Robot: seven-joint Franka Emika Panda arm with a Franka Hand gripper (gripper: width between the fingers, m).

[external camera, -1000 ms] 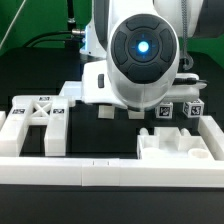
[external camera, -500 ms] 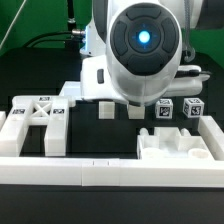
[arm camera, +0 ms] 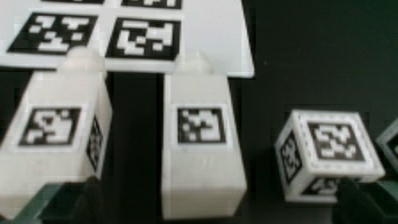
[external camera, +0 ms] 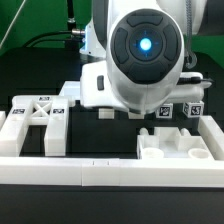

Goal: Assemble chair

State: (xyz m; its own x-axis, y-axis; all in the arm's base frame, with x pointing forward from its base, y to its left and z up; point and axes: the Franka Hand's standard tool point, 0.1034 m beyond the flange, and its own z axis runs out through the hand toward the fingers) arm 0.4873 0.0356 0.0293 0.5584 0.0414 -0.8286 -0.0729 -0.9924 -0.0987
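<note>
Nearest in the exterior view, a long border rail (external camera: 110,172) is laid across the front of the black table (external camera: 100,140). Just behind it, on the exterior view's right, a blocky white seat part (external camera: 175,150) with round sockets is seen lying alone. On the exterior view's left the X-braced panel (external camera: 38,112) is laid flat, and nothing is fitted to it.

Further back, two long legs are shown by the wrist view, one leg (arm camera: 199,135) lying beside the other leg (arm camera: 54,125). They are parallel but apart, with their tapered ends reaching the edge of the marker board (arm camera: 125,30). A small tagged block (arm camera: 329,150) stands near the first leg, and a second tagged block (external camera: 195,108) is seen further toward the exterior view's right.

No two parts are seen joined, so the chair is judged barely begun, with every joint left to be made.

The gripper (arm camera: 199,210) is hung low over the legs. Two dark fingers are made out at the picture's edge. The jaws are judged to be spread wide, with nothing held and the first leg lying under the gap.

Little room is left for the fingers by the neighbouring leg on one side and the tagged block on the other. The middle of the table is hidden in the exterior view by the bulk of the arm (external camera: 140,50)
</note>
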